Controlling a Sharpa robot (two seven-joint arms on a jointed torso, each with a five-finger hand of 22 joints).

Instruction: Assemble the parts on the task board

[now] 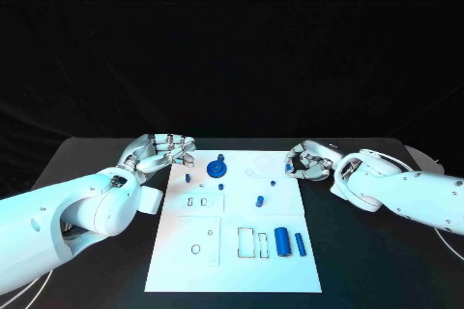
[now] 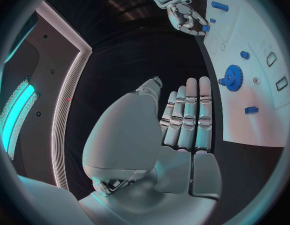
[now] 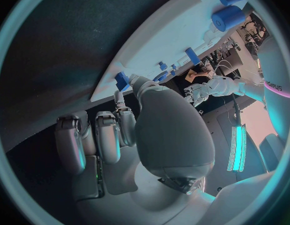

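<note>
Two silver hands flank the far end of the task board (image 1: 232, 255). Left hand (image 1: 162, 151) hovers at the board's far left corner, fingers loosely curved and apart, holding nothing; in the left wrist view its fingers (image 2: 189, 120) lie side by side, nearly straight. Right hand (image 1: 310, 160) sits at the board's far right corner with fingers curled inward; whether it pinches a part cannot be told. On the board, a blue gear (image 1: 218, 168) stands near the far edge, small blue pegs (image 1: 259, 202) lie about the middle, and a large blue cylinder (image 1: 281, 241) lies just beside a thin blue rod (image 1: 300, 244) near the right edge.
</note>
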